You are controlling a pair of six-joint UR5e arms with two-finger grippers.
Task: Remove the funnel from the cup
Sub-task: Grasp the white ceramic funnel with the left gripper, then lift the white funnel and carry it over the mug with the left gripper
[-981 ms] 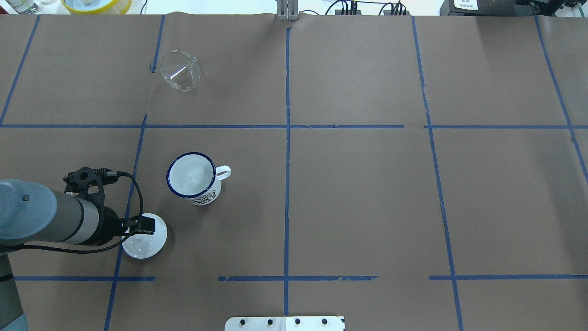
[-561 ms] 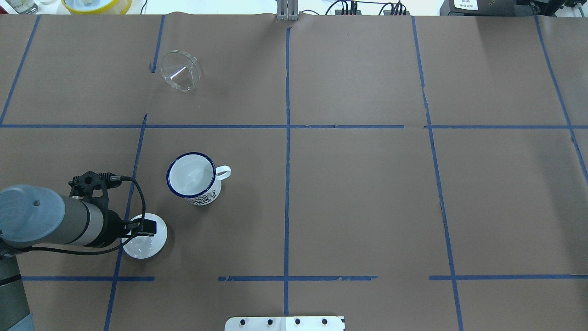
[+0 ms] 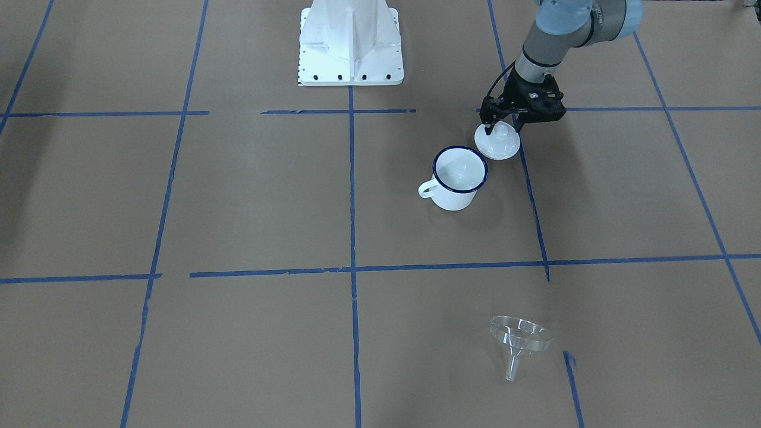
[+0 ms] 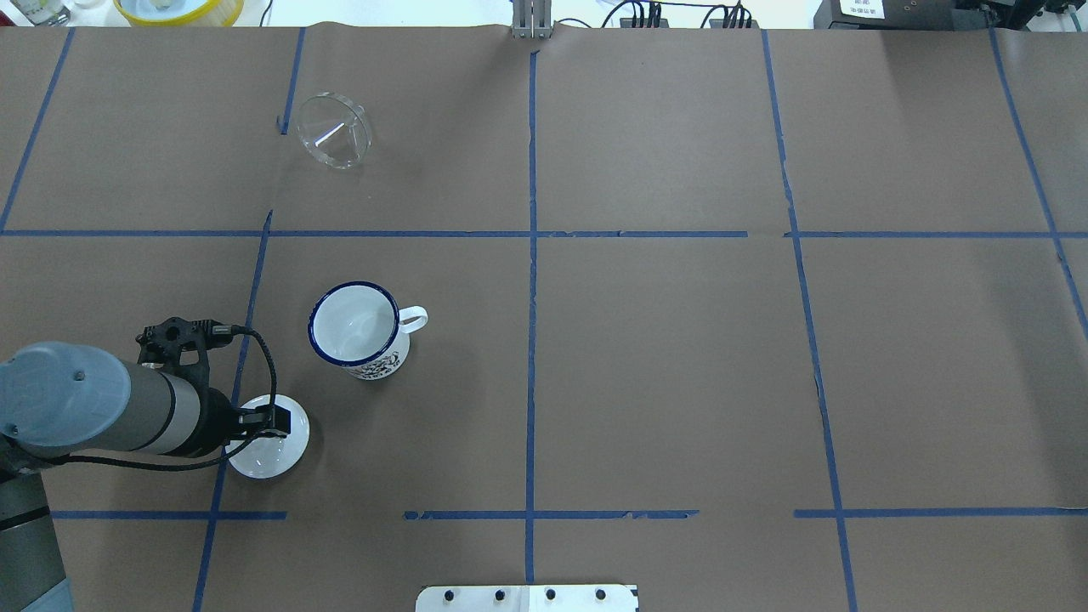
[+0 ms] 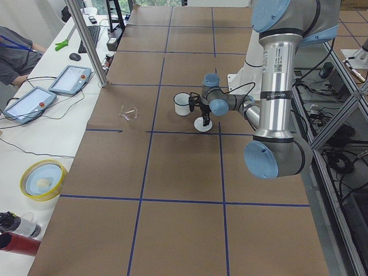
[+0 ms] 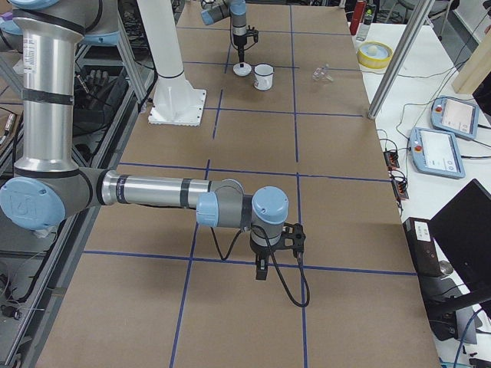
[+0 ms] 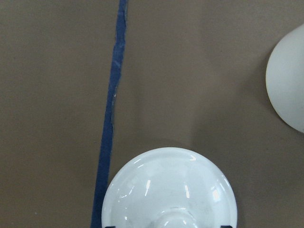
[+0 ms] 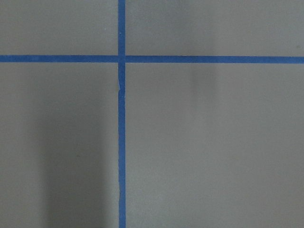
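The clear funnel (image 4: 334, 130) lies on its side on the brown table, far from the cup, its spout on the paper; it also shows in the front view (image 3: 518, 339). The cup (image 4: 357, 333) is a white mug with a blue rim, upright and empty (image 3: 458, 177). My left gripper (image 3: 502, 126) is open just above a white knobbed lid (image 3: 498, 145) beside the cup, one finger on each side of the knob. The left wrist view shows the lid (image 7: 168, 190) and the cup's side (image 7: 289, 80). My right gripper (image 6: 261, 272) hangs over bare table far away; I cannot tell its state.
Blue tape lines cross the brown paper. The robot's white base plate (image 3: 351, 41) stands at the near middle edge. A yellow bowl (image 4: 177, 8) sits beyond the far left edge of the table.
My left arm's wrist has shifted slightly, while the gripper stays over the white lid. The cup and funnel have not moved.
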